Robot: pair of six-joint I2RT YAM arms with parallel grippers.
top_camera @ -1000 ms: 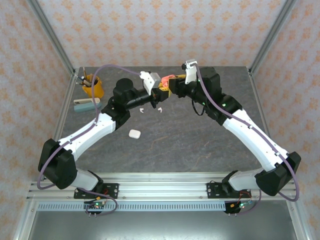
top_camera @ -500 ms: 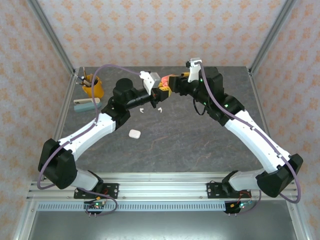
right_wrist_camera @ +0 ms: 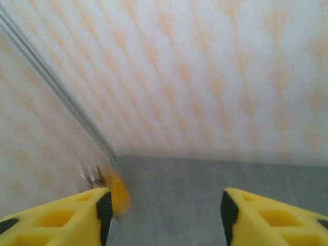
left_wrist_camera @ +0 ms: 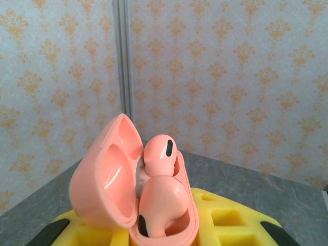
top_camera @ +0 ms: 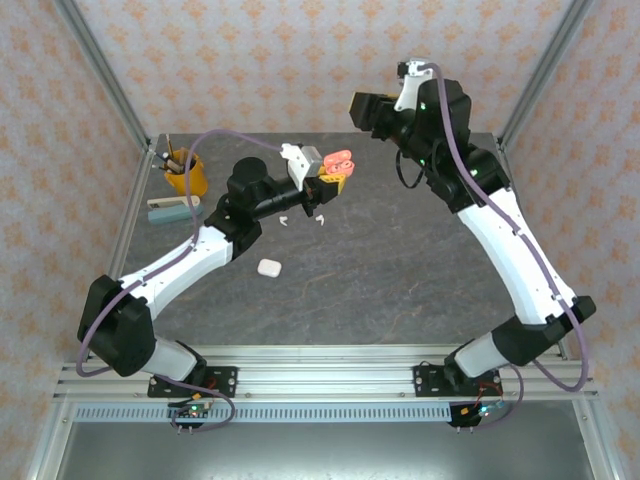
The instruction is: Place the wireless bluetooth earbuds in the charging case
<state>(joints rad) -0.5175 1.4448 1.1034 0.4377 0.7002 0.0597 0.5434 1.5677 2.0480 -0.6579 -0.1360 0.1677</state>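
While L gripper (left_wrist_camera: pixel 164 233), clamped tight, holds open salmon-pink plastic pebble case (left_wrist_camera: pixel 105 179) over rear middle of table (top_camera: pixel 420 280), both salmon-orange stemmed earbuds (left_wrist_camera: pixel 160 154) sit inside; R gripper (right_wrist_camera: pixel 164 215) jaws apart, empty. Risk: upper bud looks proud, tilt may spill it.

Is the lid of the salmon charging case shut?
No, the salmon charging case has its lid swung open, with two salmon earbuds seated inside.

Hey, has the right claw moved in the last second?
Yes. The right claw has lifted away from the pink case, toward the back wall, high over the rear of the table.
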